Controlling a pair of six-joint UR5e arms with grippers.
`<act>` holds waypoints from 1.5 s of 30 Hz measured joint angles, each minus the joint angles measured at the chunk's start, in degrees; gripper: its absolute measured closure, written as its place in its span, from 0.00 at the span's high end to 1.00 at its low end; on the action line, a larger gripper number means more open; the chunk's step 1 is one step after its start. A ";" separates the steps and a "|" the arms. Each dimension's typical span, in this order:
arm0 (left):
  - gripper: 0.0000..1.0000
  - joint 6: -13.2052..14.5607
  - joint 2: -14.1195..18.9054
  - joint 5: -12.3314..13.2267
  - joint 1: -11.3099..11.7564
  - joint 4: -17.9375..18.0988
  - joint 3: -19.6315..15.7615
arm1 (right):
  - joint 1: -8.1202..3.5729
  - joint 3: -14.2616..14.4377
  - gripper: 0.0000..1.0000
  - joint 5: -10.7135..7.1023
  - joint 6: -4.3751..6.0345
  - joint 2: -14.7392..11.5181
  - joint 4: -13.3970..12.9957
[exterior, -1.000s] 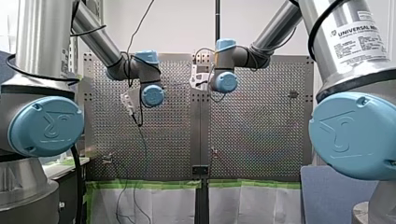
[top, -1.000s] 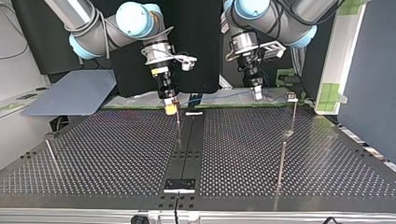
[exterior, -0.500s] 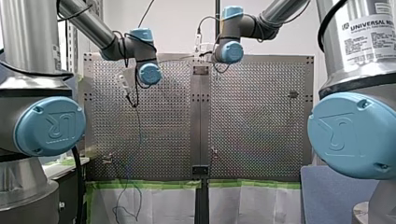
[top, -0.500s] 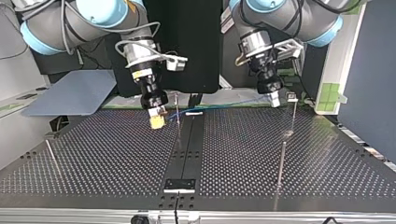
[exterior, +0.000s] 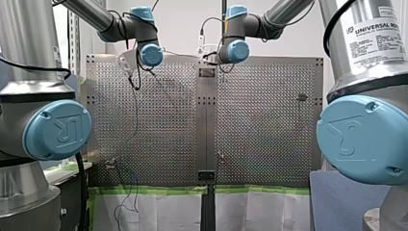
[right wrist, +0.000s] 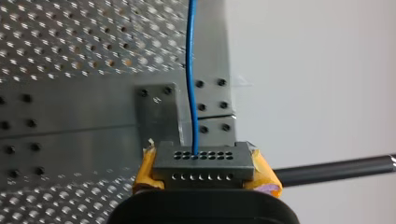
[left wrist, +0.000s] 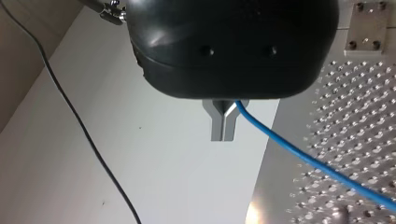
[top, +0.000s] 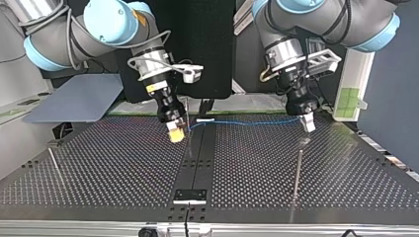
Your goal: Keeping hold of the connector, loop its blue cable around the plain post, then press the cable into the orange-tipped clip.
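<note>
You have the connector (right wrist: 201, 163), a grey block with two rows of holes, clamped between the yellow pads (right wrist: 264, 176) of the right gripper (right wrist: 204, 171), whose jaws are closed on its two ends. In the top view it hangs well above the table (top: 123, 163), immediately at 9 o'clock of a thin rod (top: 189, 143) that stands beside the black centre strip (top: 202, 153). The blue cable (top: 247, 122) leaves the top row of holes and runs almost level toward 3 o'clock, over the strip, to the left gripper (left wrist: 223, 126). Whether it touches the rod as it passes, you cannot tell. In the left wrist view the metal fingers (left wrist: 217, 128) are drawn together to a thin slit, and the cable comes out of the fork at their roots and trails away over the perforated plate. A second rod (top: 298, 173) stands at 6 o'clock of that gripper in the top view, well apart from it. In the front view both arms are raised near the plate's 12 o'clock edge.
</note>
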 joint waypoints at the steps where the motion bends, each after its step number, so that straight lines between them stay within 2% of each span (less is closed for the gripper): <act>1: 0.00 -0.16 -0.06 0.34 0.36 -0.40 0.43 | 0.03 -0.51 0.00 -0.10 0.01 0.50 0.38; 10: 0.00 -2.62 -1.65 5.14 5.21 -5.38 5.38 | 0.08 -5.53 0.00 -0.40 0.16 4.66 1.54; 18: 0.00 -4.83 -4.91 9.57 9.64 -9.78 9.83 | 0.22 -10.06 0.00 -0.71 0.11 7.54 3.83; 26: 0.00 -6.39 -7.85 13.78 13.84 -14.01 14.02 | 0.47 -14.42 0.00 -1.42 0.17 9.33 3.80; 32: 0.00 -7.60 -8.73 16.82 16.89 -17.03 16.74 | 0.75 -17.44 0.00 -1.38 0.23 10.76 3.81; 38: 0.00 -8.45 -10.55 19.71 19.78 -19.08 17.34 | 1.33 -19.83 0.00 -1.27 0.16 12.37 3.95; 45: 0.00 -9.04 -13.61 23.45 23.52 -18.65 17.34 | 1.63 -20.32 0.00 -1.28 0.23 13.05 3.53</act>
